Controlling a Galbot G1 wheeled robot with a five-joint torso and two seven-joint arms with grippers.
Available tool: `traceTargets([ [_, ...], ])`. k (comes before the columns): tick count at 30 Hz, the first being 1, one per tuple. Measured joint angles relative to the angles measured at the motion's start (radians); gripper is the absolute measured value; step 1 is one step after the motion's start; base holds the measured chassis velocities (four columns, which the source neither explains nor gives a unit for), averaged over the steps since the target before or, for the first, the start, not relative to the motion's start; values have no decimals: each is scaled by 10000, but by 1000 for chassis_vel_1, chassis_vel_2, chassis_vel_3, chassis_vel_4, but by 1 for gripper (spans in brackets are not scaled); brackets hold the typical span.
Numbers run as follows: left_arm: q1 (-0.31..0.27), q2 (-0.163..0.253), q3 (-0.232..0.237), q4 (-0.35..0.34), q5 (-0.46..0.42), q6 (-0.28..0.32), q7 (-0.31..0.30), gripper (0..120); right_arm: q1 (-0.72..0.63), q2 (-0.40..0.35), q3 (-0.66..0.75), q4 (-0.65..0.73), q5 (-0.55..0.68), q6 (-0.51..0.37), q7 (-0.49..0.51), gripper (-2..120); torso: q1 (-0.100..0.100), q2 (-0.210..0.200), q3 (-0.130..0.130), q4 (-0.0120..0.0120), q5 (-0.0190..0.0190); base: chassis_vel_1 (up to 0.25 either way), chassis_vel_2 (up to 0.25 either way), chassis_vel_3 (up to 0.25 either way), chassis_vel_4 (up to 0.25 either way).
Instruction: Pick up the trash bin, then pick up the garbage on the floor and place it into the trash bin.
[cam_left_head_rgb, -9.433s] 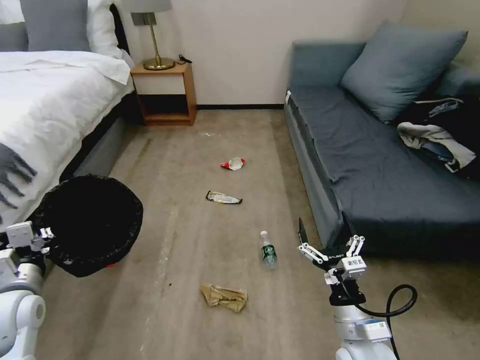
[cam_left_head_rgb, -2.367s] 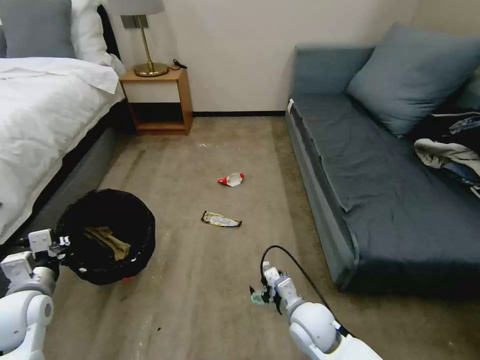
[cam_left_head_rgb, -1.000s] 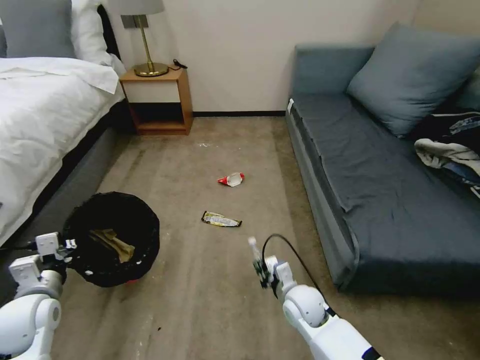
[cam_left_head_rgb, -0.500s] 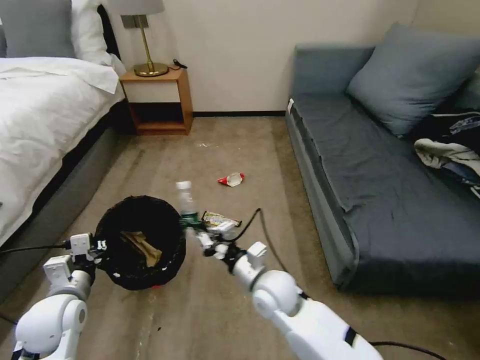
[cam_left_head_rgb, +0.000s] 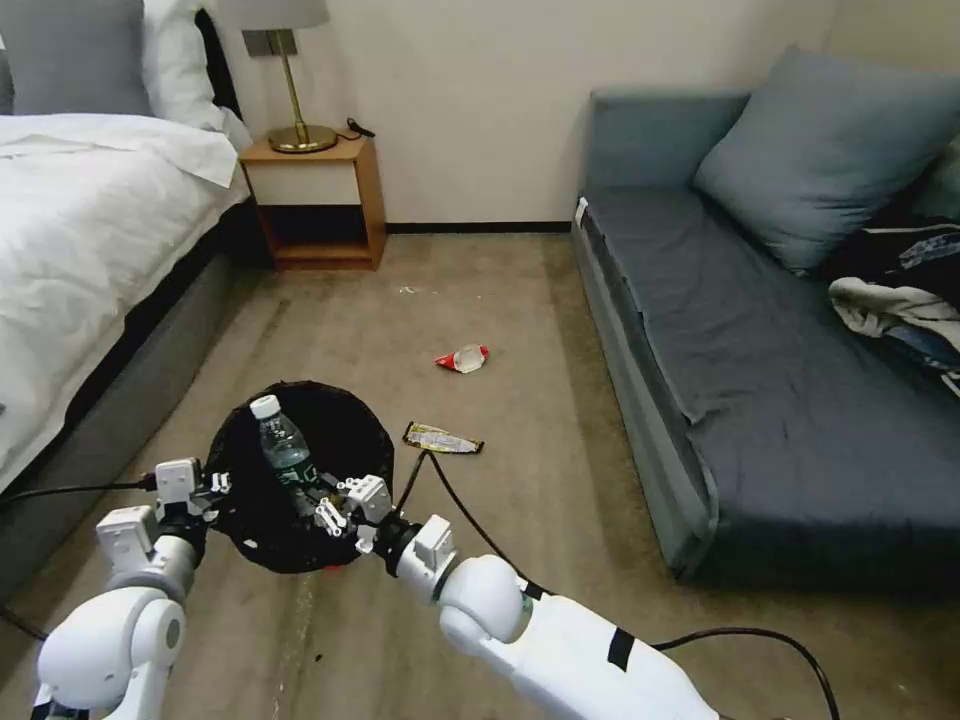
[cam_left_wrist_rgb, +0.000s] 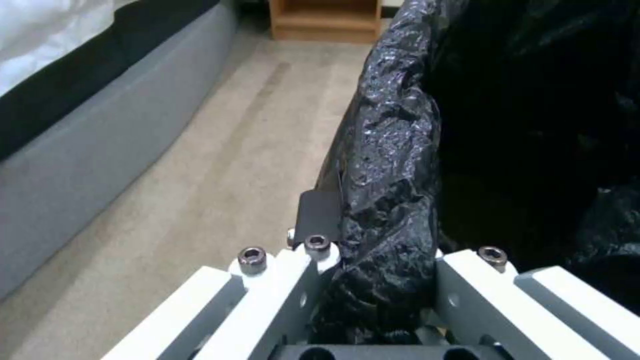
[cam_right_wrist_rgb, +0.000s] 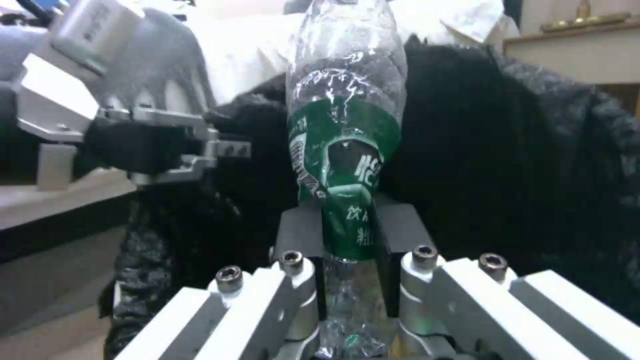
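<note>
Black wrinkled plastic lines the trash bin (cam_left_head_rgb: 300, 470), which I hold off the carpet on my near left, beside the grey base of the bed (cam_left_head_rgb: 90, 260). My left pincer (cam_left_head_rgb: 205, 487) is clamped on the bin's left rim; in the left wrist view one dark pad (cam_left_wrist_rgb: 319, 216) presses the outside of the bag (cam_left_wrist_rgb: 393, 165) while the fold of liner fills the gap between the fingers.

My right pincer (cam_left_head_rgb: 325, 508) reaches across from the right, gripping the clear bottle (cam_left_head_rgb: 283, 450) low on its body, around the green label (cam_right_wrist_rgb: 343, 165). The right wrist view shows both dark pads (cam_right_wrist_rgb: 300, 235) squeezing the label, with the bottle standing nearly upright. The bottle's white cap (cam_left_head_rgb: 265, 406) points to the far side, and the bottle sits over the bin's open mouth, above the black lining.

Two pieces of garbage lie on the floor (cam_left_head_rgb: 480, 300). The black-gold wrapper (cam_left_head_rgb: 442, 438) lies just right of the bin, and the red-white wrapper (cam_left_head_rgb: 463, 358) lies farther off, toward the middle of the room. The sofa (cam_left_head_rgb: 760, 380) runs along the right, and the nightstand (cam_left_head_rgb: 315, 200) stands at the far wall with a lamp (cam_left_head_rgb: 290, 80) on it.
</note>
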Motion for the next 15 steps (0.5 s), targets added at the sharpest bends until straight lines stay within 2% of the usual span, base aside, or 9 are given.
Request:
traceTargets([
  [3, -38, 23, 46, 3, 0, 1, 3, 5, -59, -60, 61, 129, 114, -94, -48, 28, 0, 0, 0, 0, 0, 0, 0, 0, 0],
  [4, -38, 23, 46, 3, 0, 1, 3, 5, -59, -60, 61, 129, 114, -94, -48, 28, 0, 0, 0, 0, 0, 0, 0, 0, 0],
  [10, -173, 135, 4, 192, -61, 1, 7, 5, -295, -273, 430, 732, 561, -212, -434, 53, 1, 0, 0, -1, 0, 0, 0, 0, 0],
  [12, -195, 161, -22, 221, -87, 1, 7, 5, -336, -297, 493, 825, 627, -256, -464, 56, 1, 0, 0, -1, 0, 0, 0, 0, 0],
  [15, -229, 217, -70, 271, -156, 10, 34, 5, -470, -416, 785, 1107, 733, -597, -730, 73, 0, 0, -1, -1, 0, 0, 0, 0, 0],
])
